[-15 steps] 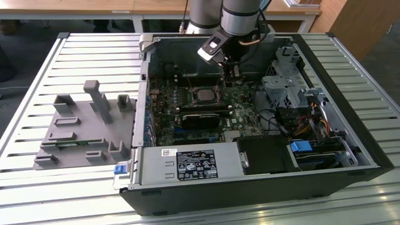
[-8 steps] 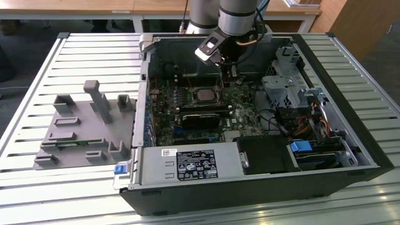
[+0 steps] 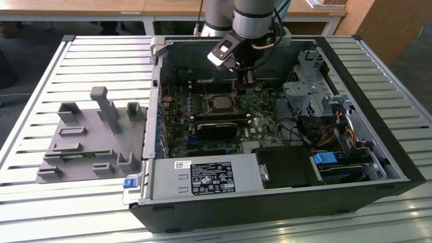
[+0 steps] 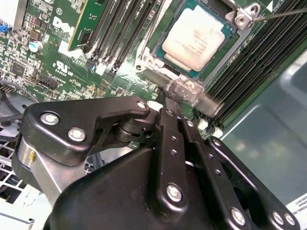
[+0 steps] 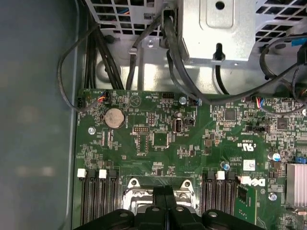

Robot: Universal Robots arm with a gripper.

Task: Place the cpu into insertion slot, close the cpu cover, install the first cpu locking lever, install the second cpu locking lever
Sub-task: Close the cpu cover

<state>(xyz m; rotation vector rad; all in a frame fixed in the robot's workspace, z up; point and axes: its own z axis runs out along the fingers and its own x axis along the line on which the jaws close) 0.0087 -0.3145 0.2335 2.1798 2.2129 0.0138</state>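
One black end effector (image 4: 175, 98) hangs from the grey arm inside an open black computer case (image 3: 270, 210). It is clenched, its two fingers pressed flat together in both wrist views. The fingertips (image 4: 169, 96) meet a blurred silver metal piece (image 4: 194, 93) at the edge of the insertion slot (image 5: 135, 191), a small square socket with a silver-black rim. The fingers do not pinch that piece, and whether it belongs to the cpu cover cannot be told.

The cpu (image 4: 197, 37), a small flat square chip with a dull silver-tan metal face, lies seated in the socket just beside the fingertips. Its green border is uncovered all round. A thin silver wire lever (image 4: 283, 14) runs past a silver tab at the socket's far corner.

Long black memory slots (image 4: 249, 72) flank the socket on the green circuit board (image 5: 158, 143), which also carries a round silver coin cell (image 5: 114, 118).

In the exterior view the end effector (image 3: 247, 78) stands just beyond the chip (image 3: 221, 103), and a long black rectangular card (image 3: 216, 129) lies nearer the camera. The case rests on a silver slatted surface (image 3: 88, 55). A grey moulded fixture tray (image 3: 88, 136) sits at the exterior view's left.
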